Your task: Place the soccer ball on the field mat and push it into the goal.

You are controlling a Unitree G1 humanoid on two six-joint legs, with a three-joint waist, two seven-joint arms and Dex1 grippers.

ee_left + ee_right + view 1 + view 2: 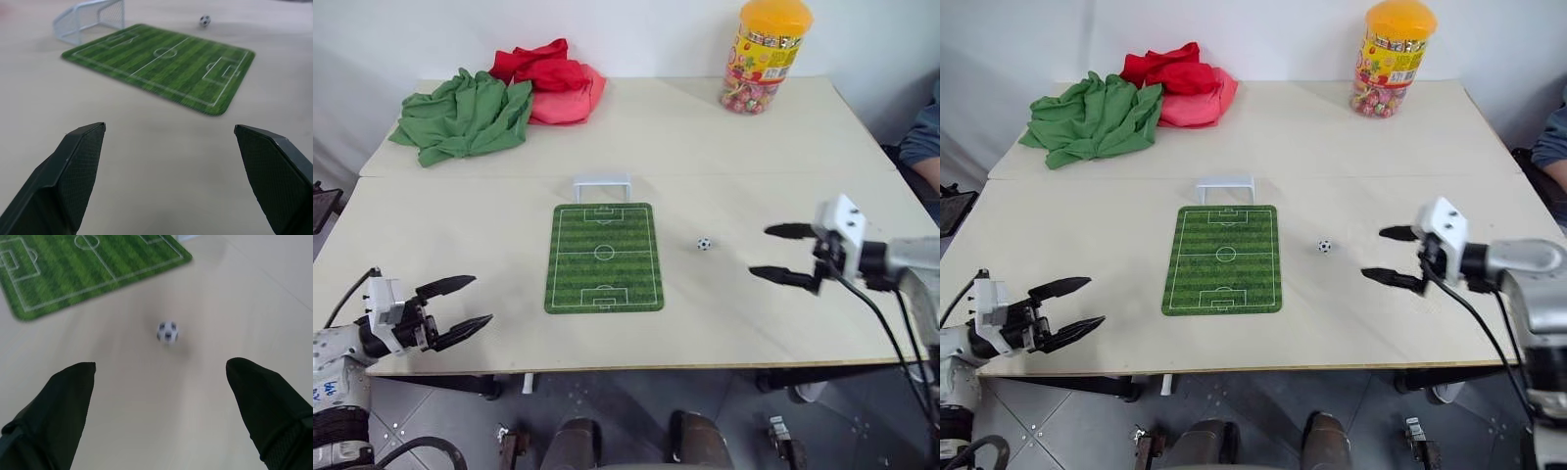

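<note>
The tiny black-and-white soccer ball (704,244) rests on the bare table, a short way right of the green field mat (604,258). A small white goal (602,185) stands at the mat's far short edge. My right gripper (773,253) hovers open to the right of the ball, fingers pointing toward it; in the right wrist view the ball (167,331) lies ahead between the two fingers, apart from both. My left gripper (468,304) is open and empty near the table's front left edge, well left of the mat (166,63).
Green cloth (465,115) and red cloth (553,78) lie bunched at the back left. A candy jar with an orange lid (766,57) stands at the back right. A person's sleeve (925,137) shows past the right table edge.
</note>
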